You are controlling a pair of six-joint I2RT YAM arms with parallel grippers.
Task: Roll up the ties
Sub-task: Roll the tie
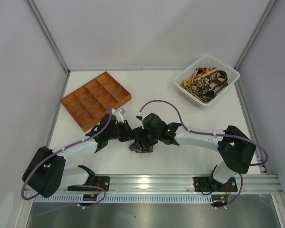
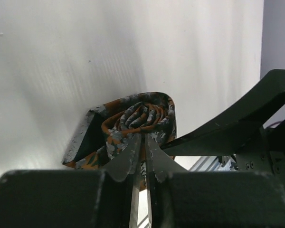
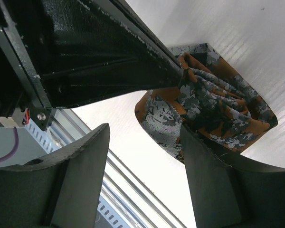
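Arms meet over the middle of the table (image 1: 171, 160) in the top view, with a rolled tie (image 1: 141, 148) under them. More ties (image 1: 206, 81) lie in the white basket (image 1: 232, 74), and the orange tray (image 1: 96, 99) sits at the back left. In the left wrist view, the left gripper (image 2: 143, 152) is at the side of the rolled tie, jaws almost together. In the right wrist view, the right gripper (image 3: 142, 175) has its jaws wide apart, and the rolled tie is just beside one finger.

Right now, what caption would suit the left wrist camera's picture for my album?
The left arm's shut jaws are at the side of a rolled-up orange-and-grey patterned fabric necktie, its spiral resting on the white table.
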